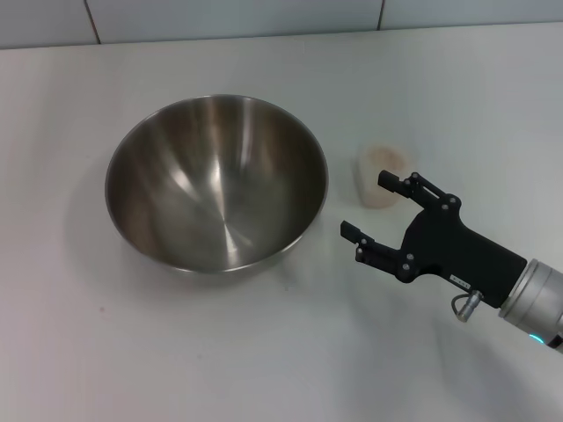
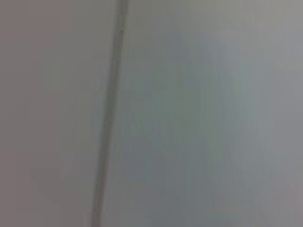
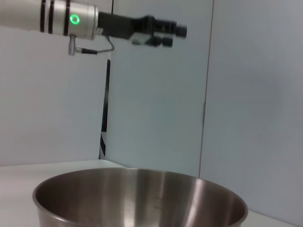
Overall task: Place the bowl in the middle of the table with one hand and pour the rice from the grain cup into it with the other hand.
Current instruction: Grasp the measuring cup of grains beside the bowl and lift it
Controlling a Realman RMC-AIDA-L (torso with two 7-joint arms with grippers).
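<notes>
Table point(image 1: 79, 352) bears bowl point(image 1: 216, 181), seemingly cup point(image 1: 382, 174).

Head view overlooks the bowl point(image 1: 216, 183); right wrist view sees it low, sidelong.

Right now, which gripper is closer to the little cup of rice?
The right. The right gripper is open just beside the cup, not touching. The left gripper is raised high in the air beyond the bowl.

Beside the open right claw point(image 1: 369, 207), the bowl point(image 1: 216, 182) is polished metal, glossy and streaked with reflections inside. Just beyond the claw's tips, the cup point(image 1: 380, 175) is frosted, cloudy plastic. The claw is matt black; under it, the table point(image 1: 264, 352) is smooth, matt white.
</notes>
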